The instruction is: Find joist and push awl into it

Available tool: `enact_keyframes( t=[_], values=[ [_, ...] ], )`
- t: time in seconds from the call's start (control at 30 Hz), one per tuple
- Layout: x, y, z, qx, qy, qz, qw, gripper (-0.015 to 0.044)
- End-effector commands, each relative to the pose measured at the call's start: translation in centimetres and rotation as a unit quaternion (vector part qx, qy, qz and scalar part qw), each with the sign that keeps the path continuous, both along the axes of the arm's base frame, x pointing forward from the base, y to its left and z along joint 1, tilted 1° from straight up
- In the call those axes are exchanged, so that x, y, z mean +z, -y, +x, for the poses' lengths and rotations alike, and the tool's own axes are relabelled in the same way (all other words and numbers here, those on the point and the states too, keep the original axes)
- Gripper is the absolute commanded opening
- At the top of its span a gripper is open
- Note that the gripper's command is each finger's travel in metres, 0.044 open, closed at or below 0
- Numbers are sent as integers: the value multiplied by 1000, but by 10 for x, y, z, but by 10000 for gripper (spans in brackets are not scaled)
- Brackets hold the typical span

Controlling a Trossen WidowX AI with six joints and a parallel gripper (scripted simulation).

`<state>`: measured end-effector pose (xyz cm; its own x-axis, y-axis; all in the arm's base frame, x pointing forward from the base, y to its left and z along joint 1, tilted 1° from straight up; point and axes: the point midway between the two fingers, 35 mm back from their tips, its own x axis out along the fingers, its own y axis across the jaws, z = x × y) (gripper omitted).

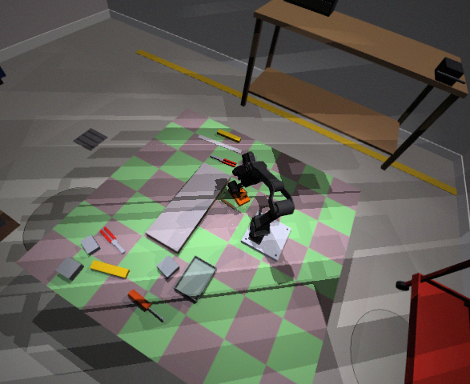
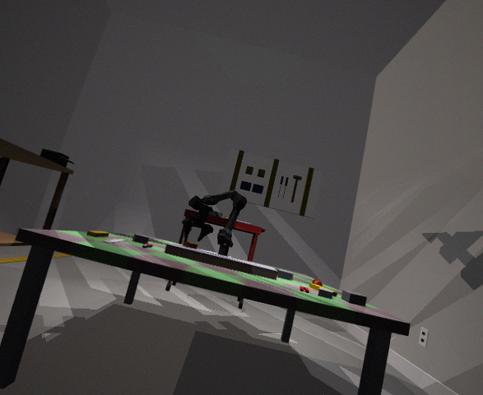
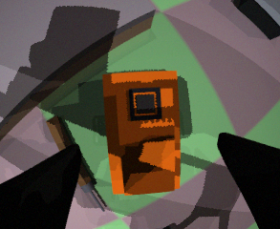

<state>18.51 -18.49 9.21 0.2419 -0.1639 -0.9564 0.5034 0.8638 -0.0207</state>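
The orange stud finder [image 1: 242,200] [image 2: 190,244] [image 3: 113,138] lies on the checkered table beside the panel's long edge. My gripper [image 1: 238,189] [image 2: 193,237] [image 3: 152,146] is open and empty above it, pointing down; in the wrist view the stud finder shows between the two fingers. The awl [image 1: 230,205] [image 3: 60,135], with a brown handle and thin metal shaft, lies next to the stud finder, partly behind the left finger in the wrist view. The pale floor panel [image 1: 185,208] [image 2: 220,260] lies flat; no joist shows. The shallow tray [image 1: 195,278] shows nothing in it.
An orange screwdriver [image 1: 138,300] lies near the tray. Red-handled pliers [image 1: 111,239], a yellow bar [image 1: 109,269] and grey blocks [image 1: 168,266] [image 1: 69,268] lie around the panel's near end. Another red-handled tool [image 1: 228,162], a ruler [image 1: 218,143] and a yellow bar [image 1: 228,135] lie past its far end.
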Motion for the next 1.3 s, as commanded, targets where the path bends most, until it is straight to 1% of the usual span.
enact_keyframes(
  t=[0.0,0.17,1.23,1.27],
  values=[
    [-1,1,3,-1,-3,1,1000,440],
    [-2,2,5,-1,-3,0,1000,440],
    [-51,3,5,-1,-3,1,1000,440],
    [-51,3,5,-1,-3,1,1000,414]
  ],
)
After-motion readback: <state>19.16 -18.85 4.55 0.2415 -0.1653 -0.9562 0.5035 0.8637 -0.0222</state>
